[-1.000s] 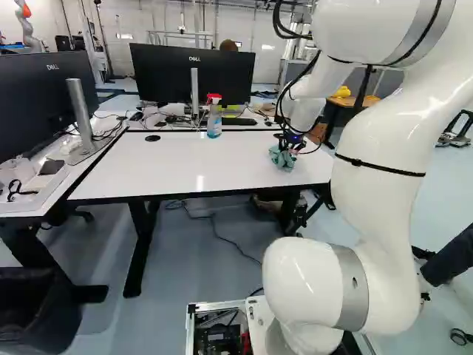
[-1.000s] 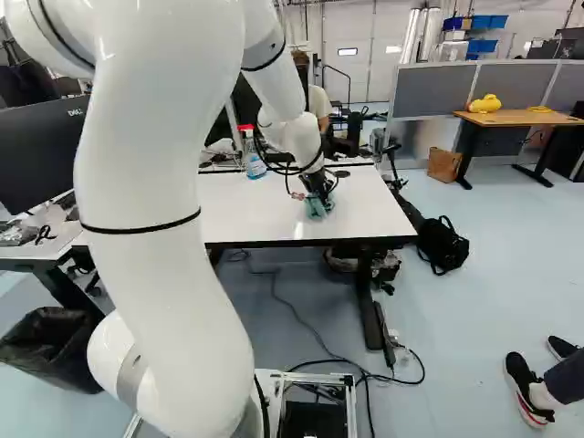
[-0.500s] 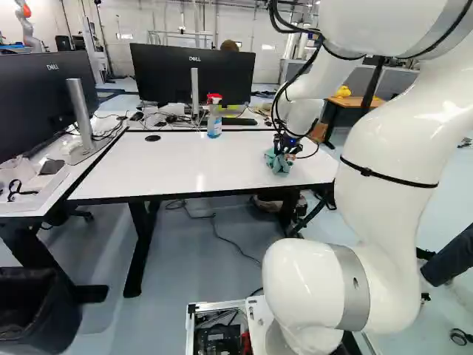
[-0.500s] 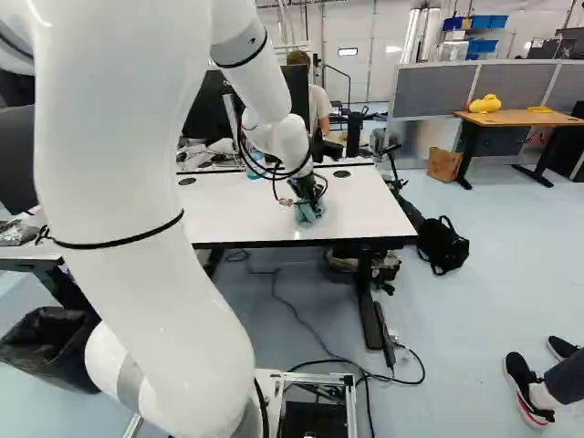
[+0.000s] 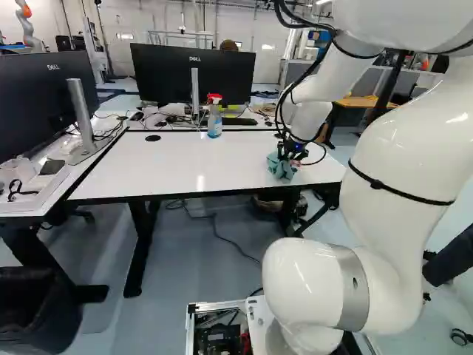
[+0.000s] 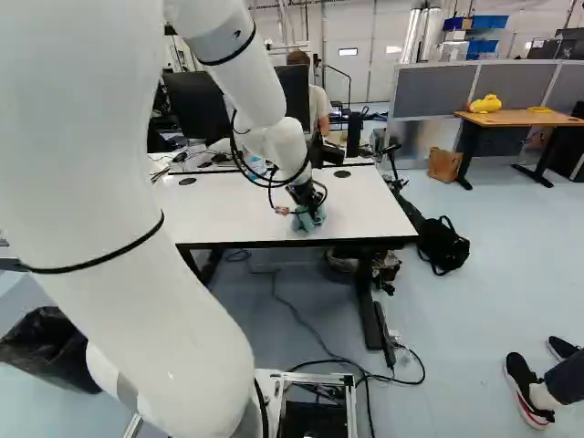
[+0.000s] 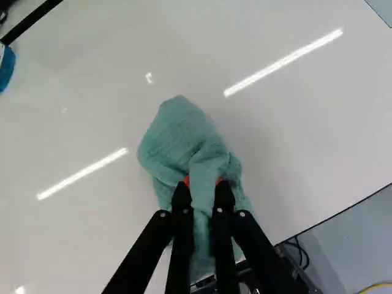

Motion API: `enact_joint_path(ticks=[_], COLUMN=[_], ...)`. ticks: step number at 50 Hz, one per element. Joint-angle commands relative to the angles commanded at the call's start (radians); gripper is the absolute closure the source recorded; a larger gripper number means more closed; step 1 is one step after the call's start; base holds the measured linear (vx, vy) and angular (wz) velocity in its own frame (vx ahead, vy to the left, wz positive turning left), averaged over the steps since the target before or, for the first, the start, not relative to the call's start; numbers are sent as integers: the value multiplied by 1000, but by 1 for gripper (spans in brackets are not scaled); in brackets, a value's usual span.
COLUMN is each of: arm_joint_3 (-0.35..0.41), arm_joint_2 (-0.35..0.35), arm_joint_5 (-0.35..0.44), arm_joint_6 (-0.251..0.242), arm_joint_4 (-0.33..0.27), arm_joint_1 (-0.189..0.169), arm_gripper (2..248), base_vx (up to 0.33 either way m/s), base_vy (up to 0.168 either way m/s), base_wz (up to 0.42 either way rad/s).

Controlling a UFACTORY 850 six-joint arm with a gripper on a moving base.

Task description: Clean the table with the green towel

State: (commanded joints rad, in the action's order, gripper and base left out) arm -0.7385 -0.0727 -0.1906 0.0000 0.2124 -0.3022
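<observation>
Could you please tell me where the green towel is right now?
The green towel is pinched between the gripper's fingers at the white table, right of the spray bottle in the left base view.

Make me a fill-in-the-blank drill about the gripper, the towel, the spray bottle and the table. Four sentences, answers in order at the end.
The gripper holds the green towel ____ its two fingers.
The tabletop beneath the towel is coloured ____.
The spray head of the bottle is coloured ____.
In the left base view, the bottle stands to the ____ of the towel.

Missing words: between; white; red; left.
</observation>
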Motion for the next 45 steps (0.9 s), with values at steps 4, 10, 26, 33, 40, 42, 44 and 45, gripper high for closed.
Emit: enact_joint_path(ticks=[4,10,26,33,40,42,44,45], arm_joint_3=[9,12,-32,-67,-106,-116,-127,-132], arm_joint_2=[8,11,-30,-61,-95,-104,-113,-118], arm_joint_5=[0,0,0,0,0,0,0,0], arm_joint_6=[0,0,0,0,0,0,0,0], arm_joint_4=[0,0,0,0,0,0,0,0], arm_joint_1=[-14,-37,-86,-91,-91,-90,-89,-88], arm_gripper=[213,213,213,213,213,213,213,213], base_vx=[0,0,0,0,0,0,0,0], base_vy=[0,0,0,0,0,0,0,0], base_wz=[0,0,0,0,0,0,0,0])
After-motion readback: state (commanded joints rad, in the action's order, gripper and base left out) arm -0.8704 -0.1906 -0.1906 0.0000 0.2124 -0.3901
